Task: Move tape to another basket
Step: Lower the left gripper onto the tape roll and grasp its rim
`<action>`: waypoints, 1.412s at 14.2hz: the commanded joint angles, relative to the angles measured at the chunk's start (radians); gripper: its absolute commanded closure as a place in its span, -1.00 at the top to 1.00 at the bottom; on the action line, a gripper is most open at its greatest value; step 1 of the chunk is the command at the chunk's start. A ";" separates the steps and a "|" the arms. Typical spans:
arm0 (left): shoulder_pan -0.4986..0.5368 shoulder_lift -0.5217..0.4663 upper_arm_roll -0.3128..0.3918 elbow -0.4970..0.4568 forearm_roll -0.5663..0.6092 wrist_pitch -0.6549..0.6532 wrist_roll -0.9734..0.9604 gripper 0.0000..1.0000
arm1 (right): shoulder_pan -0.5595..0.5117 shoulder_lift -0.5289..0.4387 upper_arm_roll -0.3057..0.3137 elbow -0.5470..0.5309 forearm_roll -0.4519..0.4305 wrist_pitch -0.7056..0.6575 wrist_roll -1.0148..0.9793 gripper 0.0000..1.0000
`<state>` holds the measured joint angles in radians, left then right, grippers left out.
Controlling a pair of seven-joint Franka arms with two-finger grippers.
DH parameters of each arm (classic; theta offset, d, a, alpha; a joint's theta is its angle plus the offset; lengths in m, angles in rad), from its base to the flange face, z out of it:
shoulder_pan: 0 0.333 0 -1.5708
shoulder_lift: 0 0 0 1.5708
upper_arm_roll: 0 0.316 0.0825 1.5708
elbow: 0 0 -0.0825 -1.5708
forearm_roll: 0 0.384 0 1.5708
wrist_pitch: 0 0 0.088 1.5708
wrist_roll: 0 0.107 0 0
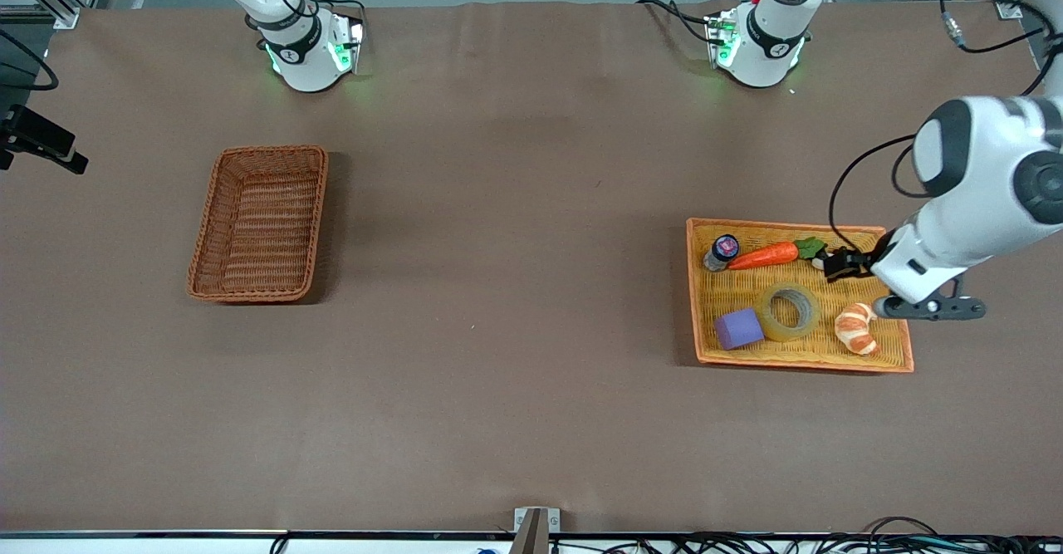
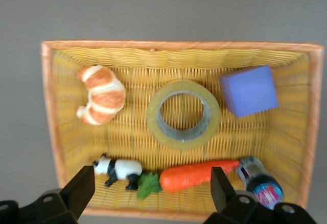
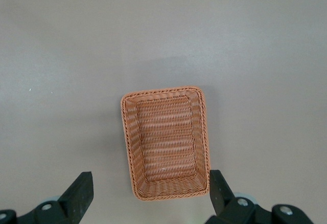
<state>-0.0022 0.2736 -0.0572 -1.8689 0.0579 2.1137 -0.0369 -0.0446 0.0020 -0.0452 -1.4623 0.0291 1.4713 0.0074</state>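
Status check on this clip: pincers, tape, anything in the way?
Left pincer open over the orange tray, empty. Right pincer open, waiting high above the brown basket. Tape flat in tray between purple cube and croissant, untouched.

The brown table (image 1: 515,288) carried two things, well apart: the empty basket (image 1: 259,223) toward the right arm's end, lying below the right gripper's (image 3: 150,193) spread jaws, and a yellow tray (image 1: 889,350) toward the left arm's end, lying below the left gripper's (image 2: 153,189) spread jaws.
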 commanded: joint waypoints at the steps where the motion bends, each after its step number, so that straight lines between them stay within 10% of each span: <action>1: 0.016 0.041 -0.001 -0.056 0.020 0.115 -0.014 1.00 | -0.021 0.000 0.011 0.003 0.012 -0.003 -0.018 1.00; 7: 0.050 0.120 -0.001 -0.179 0.022 0.377 -0.012 0.92 | -0.021 -0.001 0.011 0.003 0.012 -0.003 -0.018 1.00; 12: 0.056 0.212 0.000 -0.181 0.022 0.521 -0.012 0.18 | -0.021 -0.001 0.011 0.003 0.012 -0.003 -0.018 1.00; 15: 0.056 0.216 0.000 -0.173 0.022 0.532 -0.011 -0.72 | -0.021 -0.001 0.011 0.003 0.012 -0.003 -0.018 1.00; 20: 0.050 0.075 -0.009 -0.115 0.023 0.316 0.000 -0.98 | -0.021 0.001 0.011 0.003 0.012 -0.003 -0.018 1.00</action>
<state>0.0519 0.4492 -0.0589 -2.0118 0.0608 2.5741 -0.0339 -0.0448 0.0021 -0.0454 -1.4624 0.0291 1.4712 0.0063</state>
